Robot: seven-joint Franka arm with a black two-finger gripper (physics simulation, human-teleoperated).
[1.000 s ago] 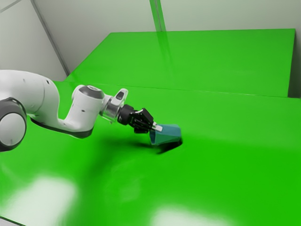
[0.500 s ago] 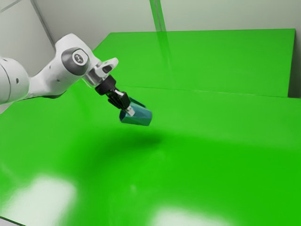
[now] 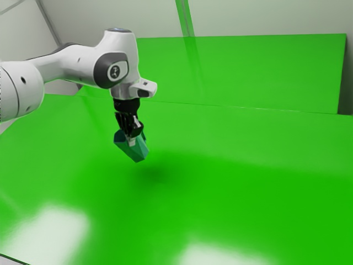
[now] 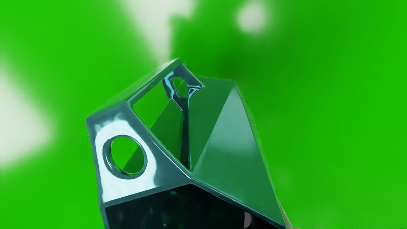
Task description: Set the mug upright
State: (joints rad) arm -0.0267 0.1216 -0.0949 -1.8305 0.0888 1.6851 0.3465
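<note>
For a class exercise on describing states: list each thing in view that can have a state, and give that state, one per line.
Mug: tilted, not upright; held above the table, its mouth angled up.
Gripper: shut on the mug, pointing down.
Arm: bent, reaching out over the table.

The faceted teal mug [image 3: 137, 152] tilts in midair above the green table [image 3: 248, 199].

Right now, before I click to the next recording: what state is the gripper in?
Gripper: closed on the wall of the mug, holding it tilted above the table.
</note>
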